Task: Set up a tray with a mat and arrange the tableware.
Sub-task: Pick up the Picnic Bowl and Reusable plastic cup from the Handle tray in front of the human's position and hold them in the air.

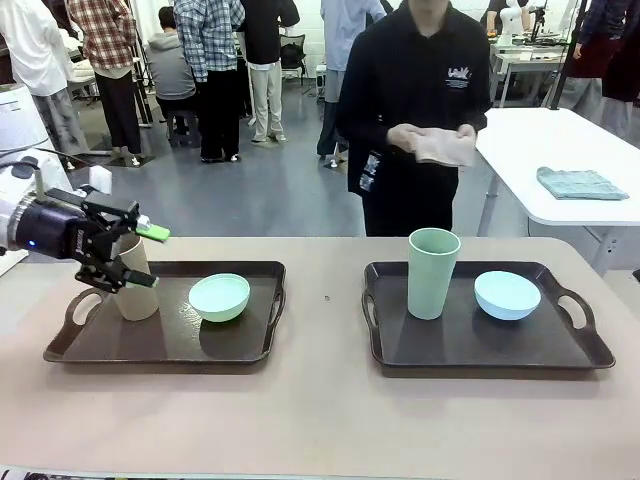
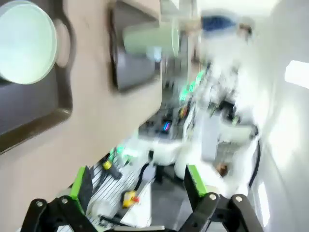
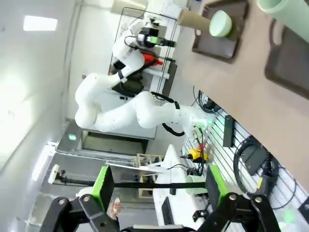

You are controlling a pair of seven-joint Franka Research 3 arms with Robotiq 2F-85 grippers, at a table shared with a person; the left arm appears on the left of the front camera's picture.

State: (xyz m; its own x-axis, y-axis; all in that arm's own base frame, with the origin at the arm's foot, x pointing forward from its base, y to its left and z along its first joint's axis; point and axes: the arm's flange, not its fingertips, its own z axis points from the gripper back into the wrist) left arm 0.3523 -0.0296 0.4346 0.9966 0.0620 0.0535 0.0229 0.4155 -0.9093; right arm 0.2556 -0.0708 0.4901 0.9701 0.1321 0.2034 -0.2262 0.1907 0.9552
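Left claw (image 1: 148,257) fully spread, nothing held; it hangs at the upper part of the tan cup (image 1: 138,298), fingers pointing along the worktop (image 1: 320,420) toward my right; the left wrist view shows only air between the green pads (image 2: 82,181), so I judge the cup is beside the claw, not between the fingers; contact cannot be told. Right claw (image 3: 159,188) equally wide and empty, raised off to the side. Tan cup stands upright at the left end of the left tray (image 1: 160,360), mint bowl (image 1: 219,296) near it on the same tray; pale green cup (image 1: 433,272) and light blue bowl (image 1: 507,294) stand on the right tray (image 1: 490,368); both trays bare, no mat laid. Risks: the tan cup is tall and narrow-footed, so a sideways brush from a finger would likely tip it onto the mint bowl; closing too high may squeeze it crooked; lifting ware off a smooth tray may drag the tray. Worktop beige, matte, uncluttered, with one small dark speck between the trays. At the far edge a person holds a pale folded cloth (image 1: 445,148) in both hands, possibly the mat; a reach across now could collide with those hands. Behind: a white table (image 1: 540,140) bearing a folded teal cloth (image 1: 580,183), grey floor, several bystanders.
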